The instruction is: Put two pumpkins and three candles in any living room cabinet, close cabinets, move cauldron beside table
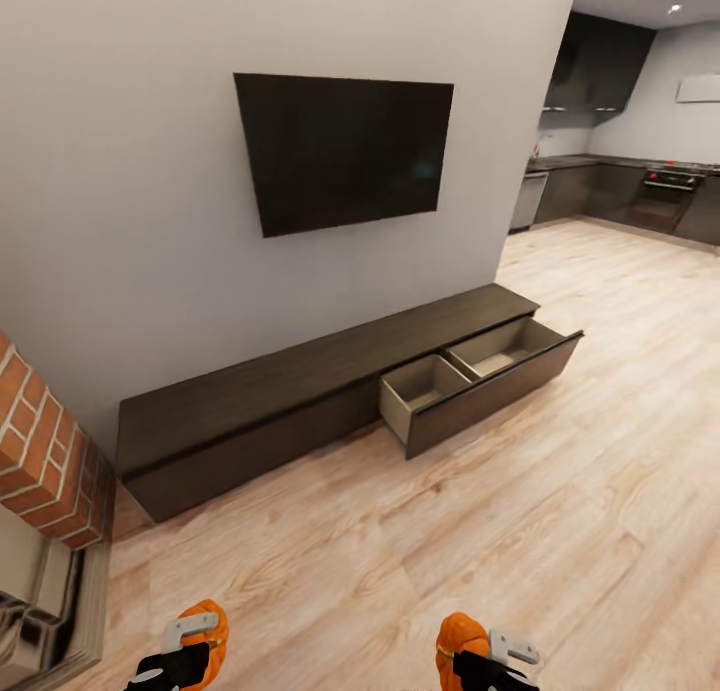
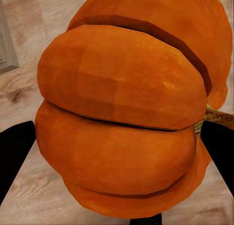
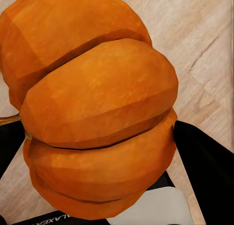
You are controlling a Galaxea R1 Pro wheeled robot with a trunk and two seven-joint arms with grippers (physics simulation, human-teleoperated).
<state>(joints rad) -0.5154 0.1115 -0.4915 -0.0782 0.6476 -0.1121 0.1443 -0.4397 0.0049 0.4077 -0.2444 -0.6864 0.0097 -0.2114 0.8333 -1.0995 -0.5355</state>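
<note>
Down low, the left gripper (image 1: 190,646) clamps one pumpkin (image 1: 203,631) and the right gripper (image 1: 480,659) clamps the other pumpkin (image 1: 458,641), both above the floor (image 1: 400,571). Farther off, the cabinet (image 1: 300,391) stands against the wall, one drawer (image 1: 480,381) pulled out.

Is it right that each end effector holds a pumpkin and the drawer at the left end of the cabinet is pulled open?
Not quite. The open drawer is at the right end of the cabinet, as the head view shows; the left front is shut. The rest holds: the left end effector and the right end effector each hold a pumpkin.
</note>
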